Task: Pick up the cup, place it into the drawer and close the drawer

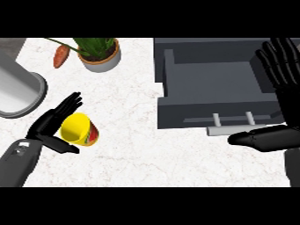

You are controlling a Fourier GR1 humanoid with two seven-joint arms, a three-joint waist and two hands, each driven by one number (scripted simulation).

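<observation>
Yellow cup [79,129] with a red band near its base, standing upright on the white marbled counter [133,149], at about eight o'clock from the middle of the view; open mouth turned upward. Left hand [53,125], black, just beside the cup at its nine o'clock side; fingers straight and spread, pointing toward one o'clock along the cup's upper rim, thumb stretched out beside the cup toward four o'clock. Cup cradled in the gap between fingers and thumb, not wrapped; actual contact hard to make out. Grey left forearm [12,162] entering from seven o'clock.

Well apart from the cup, at two o'clock in the view: dark grey drawer [210,83], pulled open, nothing visible inside, with a pale bar handle [233,127] on two short posts along its near front. Right hand [288,96], black, over the drawer's right edge at three o'clock; fingers straight and pointing toward twelve o'clock, thumb reaching toward nine o'clock just beside the handle's right end, holding nothing.

Farther out, at eleven o'clock: potted green plant [100,52] in a tan pot, with an orange carrot [61,57] lying just to its left. At nine o'clock, a large pale grey cylinder [9,88] on a round base, cut off by the left edge.
</observation>
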